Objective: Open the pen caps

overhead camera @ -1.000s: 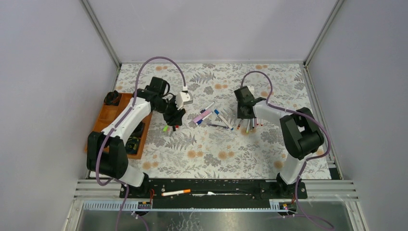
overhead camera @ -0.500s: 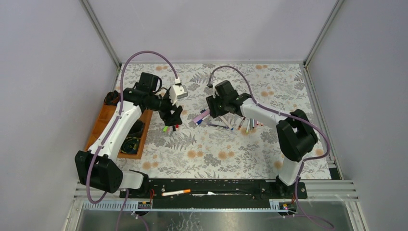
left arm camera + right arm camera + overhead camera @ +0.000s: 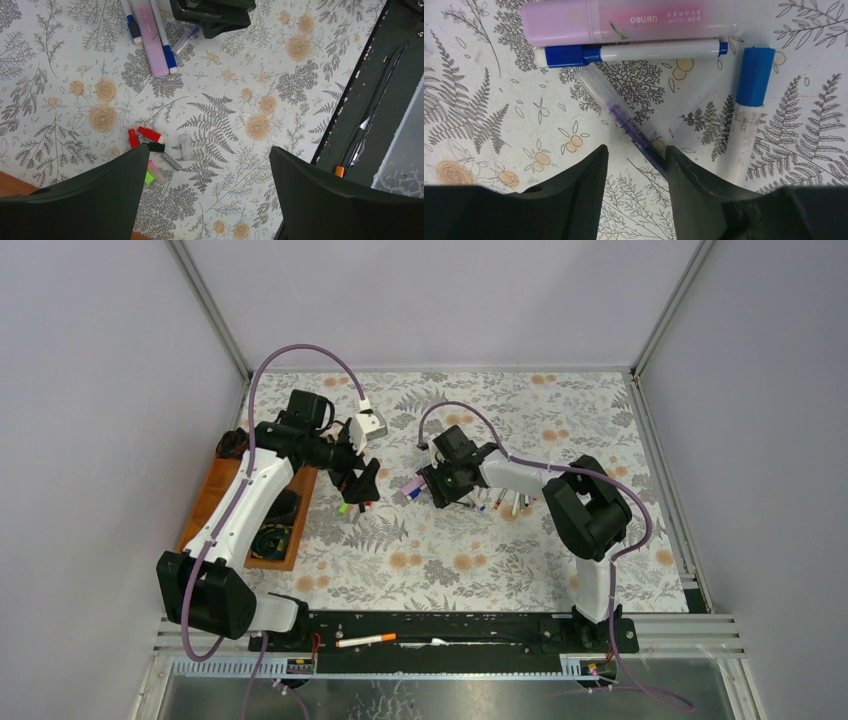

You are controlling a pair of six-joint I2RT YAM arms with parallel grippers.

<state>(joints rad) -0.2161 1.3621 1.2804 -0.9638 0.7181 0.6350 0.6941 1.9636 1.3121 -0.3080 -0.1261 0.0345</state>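
Two grippers, both jaws apart: left gripper point(image 3: 209, 165) hangs over loose pen caps point(image 3: 150, 134); right gripper point(image 3: 636, 155) straddles a clear purple pen point(image 3: 621, 117), unclamped, pink highlighter point(image 3: 624, 22) to its left.

Bright, even light; the pens point(image 3: 654, 50) cast faint soft shadows, crisp close-up, softer from above.

The white-shelled, black-jointed left arm point(image 3: 243, 505) and right arm point(image 3: 525, 471) carry looping purple cables point(image 3: 300, 347), ending in the matte black left hand point(image 3: 360, 483) and right hand point(image 3: 443, 486).
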